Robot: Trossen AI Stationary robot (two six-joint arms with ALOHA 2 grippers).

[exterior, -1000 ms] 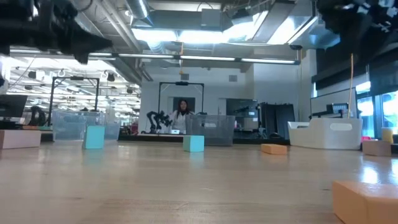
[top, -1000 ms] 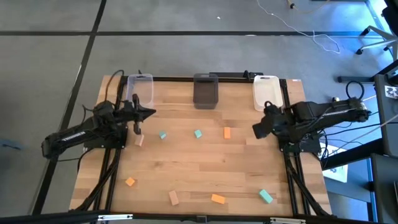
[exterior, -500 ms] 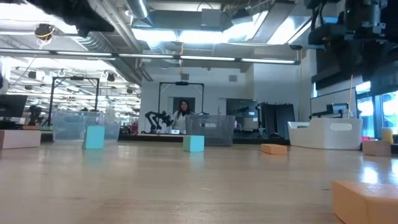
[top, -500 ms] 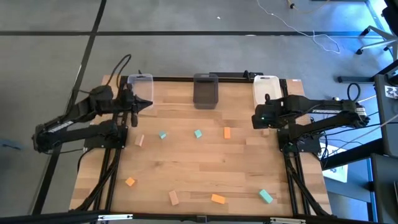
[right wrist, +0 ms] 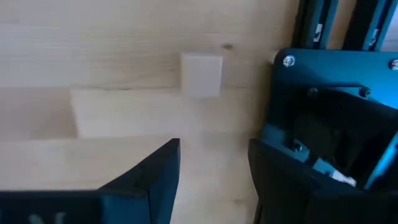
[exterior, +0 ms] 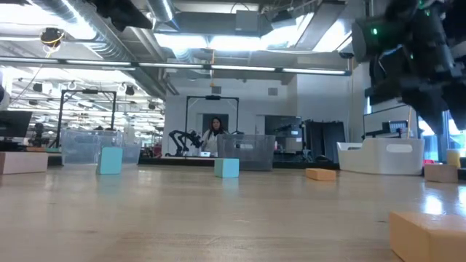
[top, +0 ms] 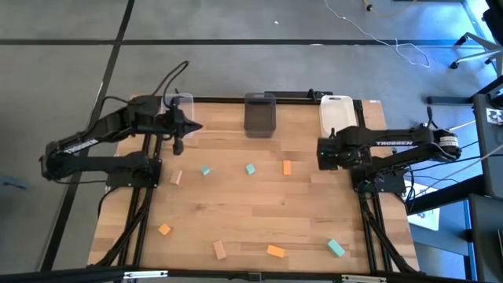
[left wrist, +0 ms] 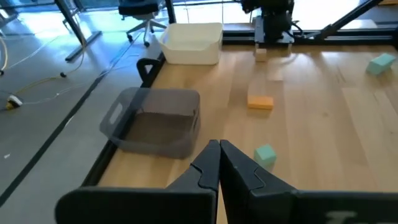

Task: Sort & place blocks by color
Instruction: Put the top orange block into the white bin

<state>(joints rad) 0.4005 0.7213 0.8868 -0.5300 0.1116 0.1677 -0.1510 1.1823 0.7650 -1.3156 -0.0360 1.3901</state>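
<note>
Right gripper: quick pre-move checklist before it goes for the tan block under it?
1. Right gripper open: ok.
2. Right gripper empty: ok, nothing between its fingers.
3. Tan block in its wrist view: ok, lying flat on the table, ahead of the fingers.
4. Gripper centred over the block: cannot tell.
5. White bin near the right arm: ok, at the table's far edge.
6. Left gripper out of the way: ok, shut, near the clear bin.

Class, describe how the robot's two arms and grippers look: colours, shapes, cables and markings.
Both arms are dark with jointed tubular links. The left arm trails a looping black cable; the right arm carries white lettering and a round white sticker. The left gripper and right gripper each have two dark, wedge-shaped fingers.
</note>
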